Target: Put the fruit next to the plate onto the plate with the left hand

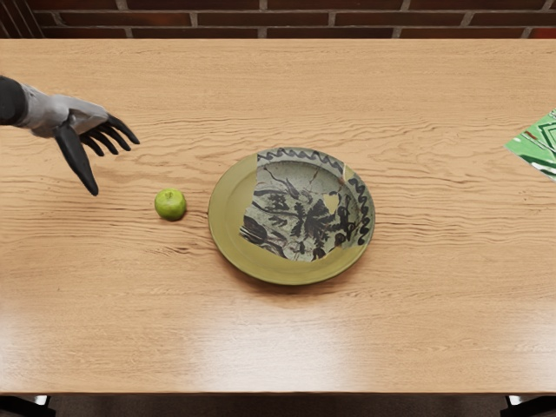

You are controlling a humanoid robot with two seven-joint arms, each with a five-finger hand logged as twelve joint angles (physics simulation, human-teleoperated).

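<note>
A small green fruit (170,204) lies on the wooden table just left of an olive-green plate (228,221) that carries a dark leafy pattern. My left hand (94,145) comes in from the left edge, up and to the left of the fruit and well apart from it. Its dark fingers are spread and hold nothing, with the thumb pointing down toward the table. The plate has nothing on it.
A green patterned object (536,143) pokes in at the right edge of the table. A brick wall (278,17) runs behind the far table edge. Bare wood surrounds the plate and fruit.
</note>
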